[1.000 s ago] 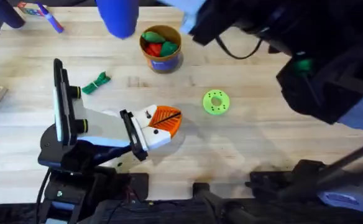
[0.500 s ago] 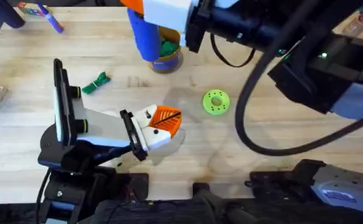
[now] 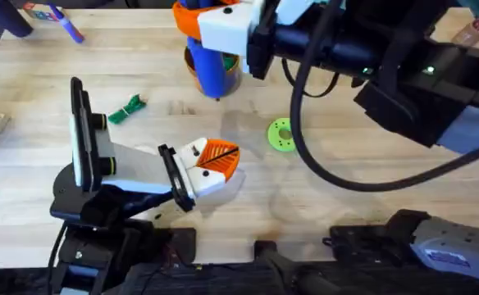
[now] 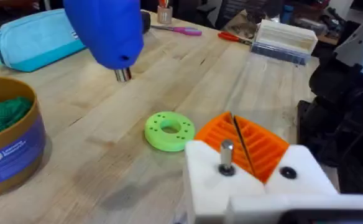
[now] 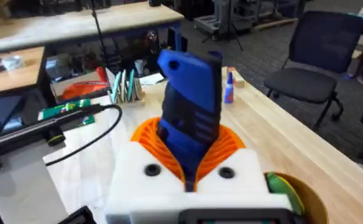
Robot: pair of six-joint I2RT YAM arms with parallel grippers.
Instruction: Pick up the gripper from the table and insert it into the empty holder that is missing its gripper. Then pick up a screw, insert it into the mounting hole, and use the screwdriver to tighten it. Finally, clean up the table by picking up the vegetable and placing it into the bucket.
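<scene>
The blue screwdriver hangs tip-down over the bucket, with my right gripper shut on its upper body. From the right wrist, orange pads flank the screwdriver. The gripper, a white block with an orange ribbed tip, sits against the black holder on my left arm. A screw stands upright in that block. The screwdriver's metal tip hovers well beyond the screw. A green vegetable lies on the table, left of the bucket.
A green ring lies right of the left arm's end. A blue-purple glue bottle sits at the far left. The left wrist view shows a teal pouch and a clear box farther off.
My right arm carried the screwdriver from the table's far edge toward the near side and right, so it now hangs over the bucket. The left arm stayed still.
</scene>
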